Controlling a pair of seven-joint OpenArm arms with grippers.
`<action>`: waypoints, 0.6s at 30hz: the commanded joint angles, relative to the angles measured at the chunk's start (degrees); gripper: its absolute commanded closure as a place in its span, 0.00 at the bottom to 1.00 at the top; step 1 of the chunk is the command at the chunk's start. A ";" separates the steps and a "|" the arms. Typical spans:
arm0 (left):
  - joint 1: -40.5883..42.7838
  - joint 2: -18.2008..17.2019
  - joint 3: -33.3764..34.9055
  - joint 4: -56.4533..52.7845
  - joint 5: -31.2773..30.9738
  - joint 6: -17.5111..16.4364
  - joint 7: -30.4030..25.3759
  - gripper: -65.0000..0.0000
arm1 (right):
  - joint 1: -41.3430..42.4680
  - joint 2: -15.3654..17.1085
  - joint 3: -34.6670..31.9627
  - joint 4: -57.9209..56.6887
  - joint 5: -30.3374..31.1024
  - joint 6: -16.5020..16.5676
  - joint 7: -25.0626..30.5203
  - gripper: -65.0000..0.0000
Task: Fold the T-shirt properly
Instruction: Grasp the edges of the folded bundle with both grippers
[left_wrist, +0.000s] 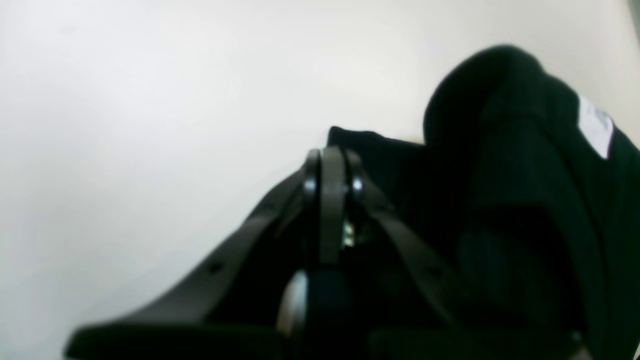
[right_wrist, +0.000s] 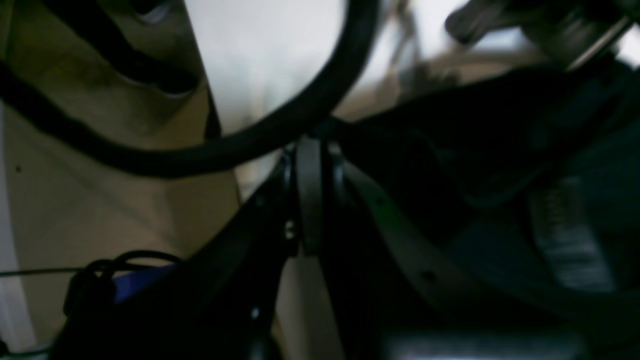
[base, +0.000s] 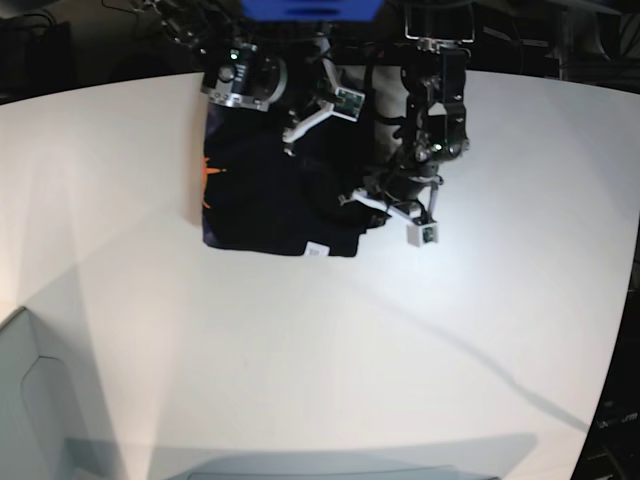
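The black T-shirt (base: 260, 200) lies bunched and partly folded at the far middle of the white table (base: 320, 350), with an orange mark (base: 210, 170) at its left edge and a small white tag (base: 315, 250) at its near edge. My left gripper (left_wrist: 327, 152) is shut, with a corner of the T-shirt (left_wrist: 505, 150) right at its tips and the white tag (left_wrist: 595, 125) to the right. In the base view the left gripper (base: 368, 200) sits at the shirt's right edge. My right gripper (right_wrist: 311, 145) is shut where the dark T-shirt (right_wrist: 450, 150) meets its tips, over the shirt's far part (base: 295, 135).
A thick black cable (right_wrist: 260, 142) loops across the right wrist view just above the gripper. Both arm bases and a blue object (base: 310, 8) crowd the table's far edge. A grey bin (base: 30, 400) stands at the near left corner.
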 joint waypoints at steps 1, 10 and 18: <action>0.11 -0.02 -0.04 1.97 0.35 0.38 0.61 1.00 | 0.94 -0.70 -0.21 0.02 0.98 0.80 0.88 1.00; 1.69 -2.57 -3.82 11.47 0.35 0.46 5.62 1.00 | 2.43 -0.96 -0.21 -3.76 0.89 0.80 0.88 0.80; 5.38 -2.57 -15.78 16.92 0.35 0.29 5.80 1.00 | 2.34 0.00 2.60 0.55 1.15 0.80 0.80 0.45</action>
